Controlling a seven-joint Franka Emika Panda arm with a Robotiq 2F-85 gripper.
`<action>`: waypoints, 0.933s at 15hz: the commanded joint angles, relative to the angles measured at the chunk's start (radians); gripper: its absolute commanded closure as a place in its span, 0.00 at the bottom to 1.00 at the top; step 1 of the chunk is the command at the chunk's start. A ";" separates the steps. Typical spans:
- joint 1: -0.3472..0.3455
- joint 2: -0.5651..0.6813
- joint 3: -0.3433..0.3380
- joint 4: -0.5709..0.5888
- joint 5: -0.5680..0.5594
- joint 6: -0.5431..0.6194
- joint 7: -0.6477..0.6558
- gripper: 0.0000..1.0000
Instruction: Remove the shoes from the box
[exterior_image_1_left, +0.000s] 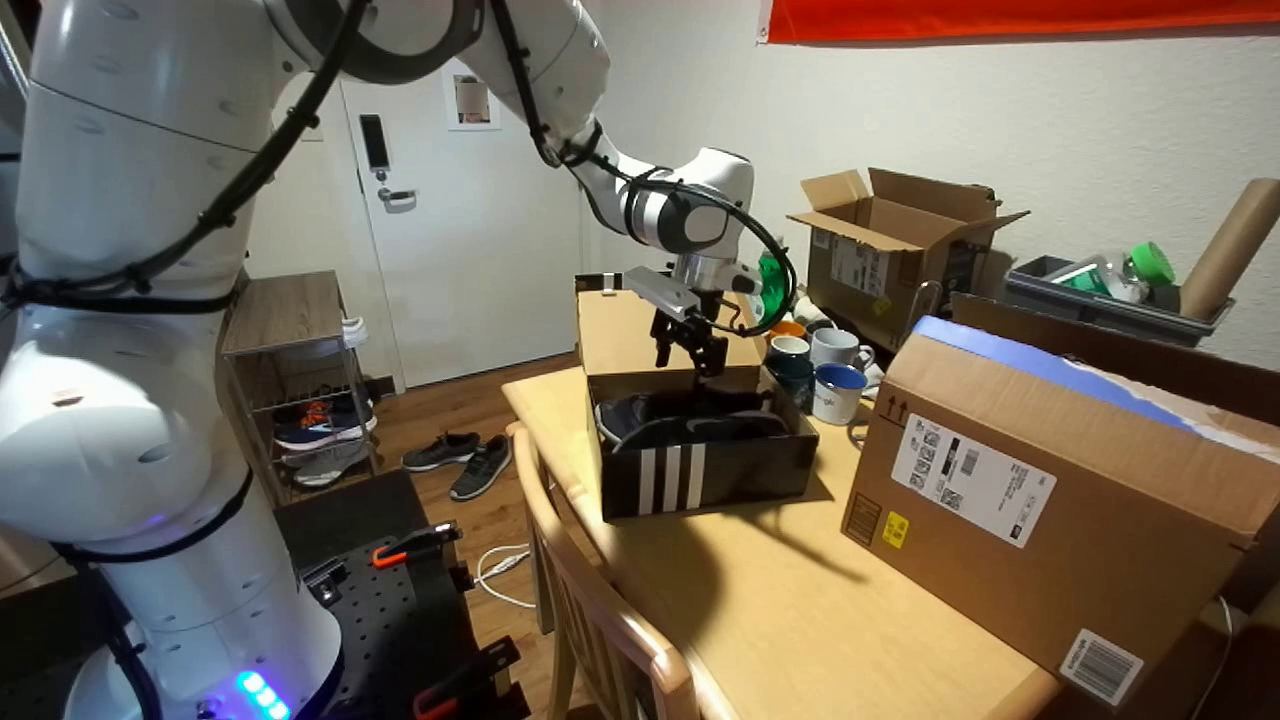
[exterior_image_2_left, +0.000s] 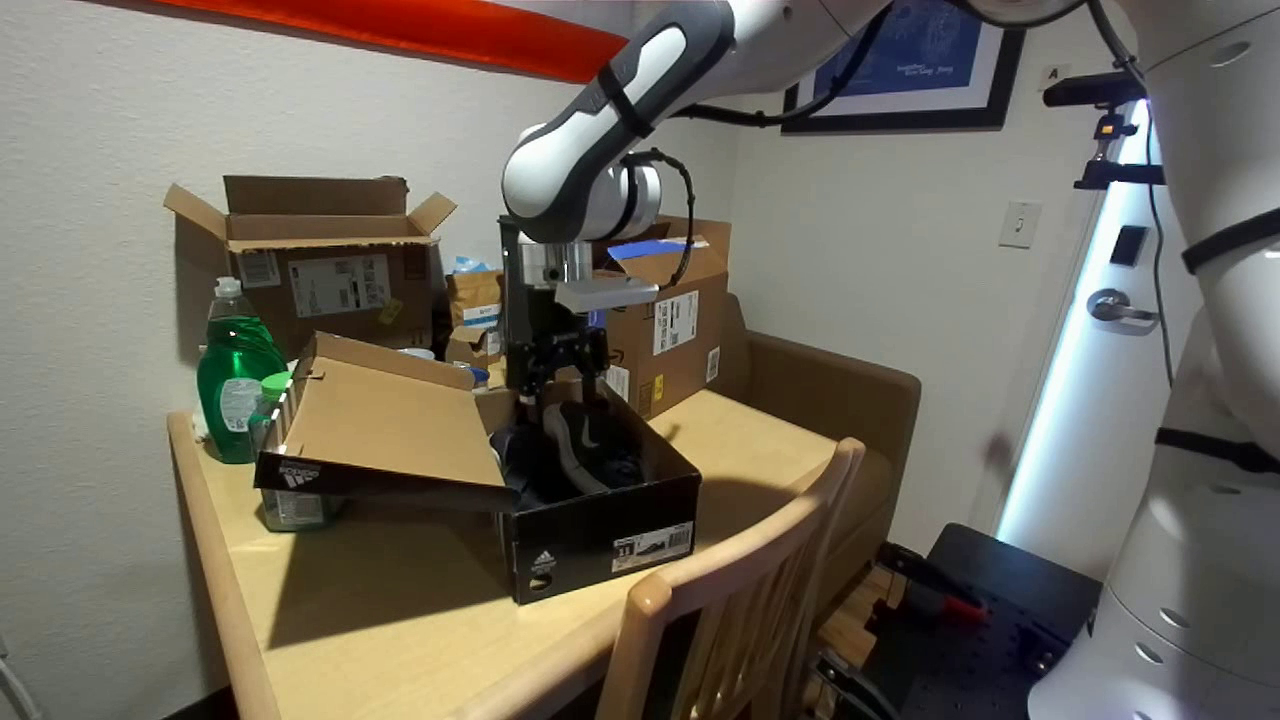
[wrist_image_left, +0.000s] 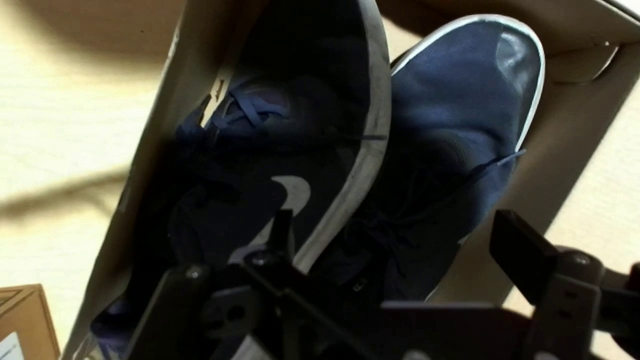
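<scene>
While the gripper (wrist_image_left: 394, 220) hangs spread over them, both shoes (wrist_image_left: 450, 100) lie in the box (exterior_image_1_left: 750, 478)

Where an exterior view begins at left, the white arm (exterior_image_1_left: 110, 200) shows just left of a low shelf (exterior_image_1_left: 285, 305) of footwear (exterior_image_1_left: 320, 428). Dark sneakers (exterior_image_1_left: 480, 468) sit on the floor (exterior_image_1_left: 430, 415), and a wooden chair (exterior_image_1_left: 610, 608) stands beside the table (exterior_image_1_left: 800, 600). On that table rests the box, black with three white stripes, its tan-lined lid (exterior_image_1_left: 620, 330) swung open and both shoes inside.

As the wrist view shows them, the left one is tipped on its side, with a pale swoosh and a grey sole edge, and overlaps its mate; the right one is navy, its rounded toe rimmed in white. The gripper points down over the pair, its two fingers (wrist_image_left: 520, 250) well apart, with dark shoe fabric between them in that view. Whether either finger touches a shoe or the box's wall, I cannot tell.

Just right of the box, mugs (exterior_image_1_left: 838, 395) crowd together. Behind them stands a brown carton (exterior_image_1_left: 905, 275) with raised flaps, then a grey bin (exterior_image_1_left: 1100, 315) with a green-capped bottle (exterior_image_1_left: 1152, 263) in it and a cardboard tube (exterior_image_1_left: 1235, 250) at its right end. Farthest right, a large carton (exterior_image_1_left: 1110, 560) bears white labels (exterior_image_1_left: 970, 480).
</scene>
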 joint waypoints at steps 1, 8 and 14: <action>0.005 -0.011 0.008 -0.031 0.005 0.036 -0.008 0.00; 0.044 0.024 0.010 -0.007 -0.009 0.023 0.026 0.00; 0.064 0.044 0.013 -0.004 -0.006 0.024 0.028 0.00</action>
